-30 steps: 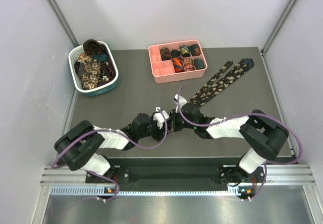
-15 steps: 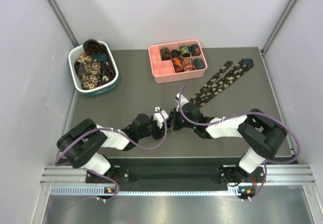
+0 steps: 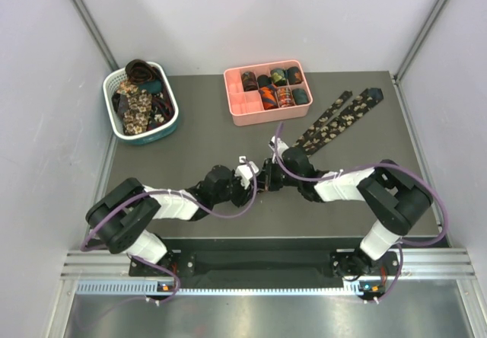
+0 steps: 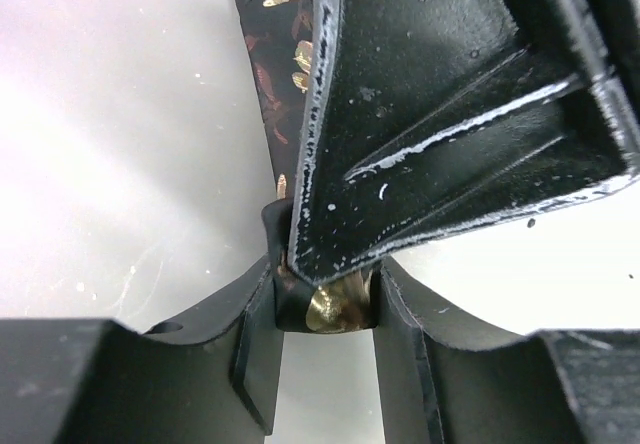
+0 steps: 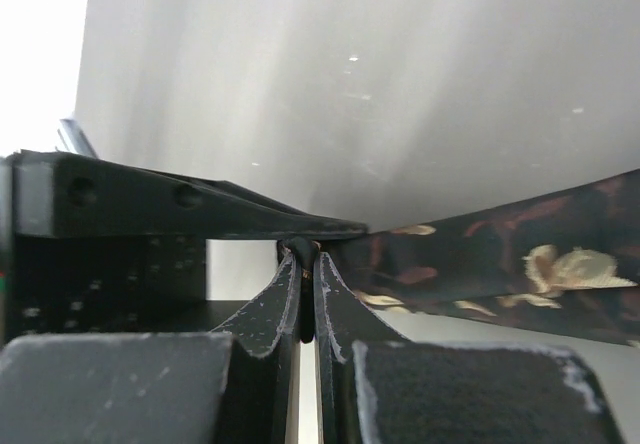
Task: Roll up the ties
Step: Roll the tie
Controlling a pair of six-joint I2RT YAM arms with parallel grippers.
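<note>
— How far along?
— Partway, I'd say. Several coils [image 3: 278, 77] sit in the tray [image 3: 237, 113], and loose ties [image 3: 137, 108] fill the basket [image 3: 170, 94] left of the tray.
— And now?
— One tie [image 3: 335, 121] lies on the counter [image 3: 198, 148] right of the tray, its end reaching in front of it. There the right pincer [image 5: 306, 264] is pressed together on it, and the left pincer [image 4: 325, 304] pinches the same end. Barely a turn rolled.

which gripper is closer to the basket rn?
Left gripper, barely. Both clamp the tie at its near end mid-table; left is on the basket side, right gripper just beyond it.
</note>
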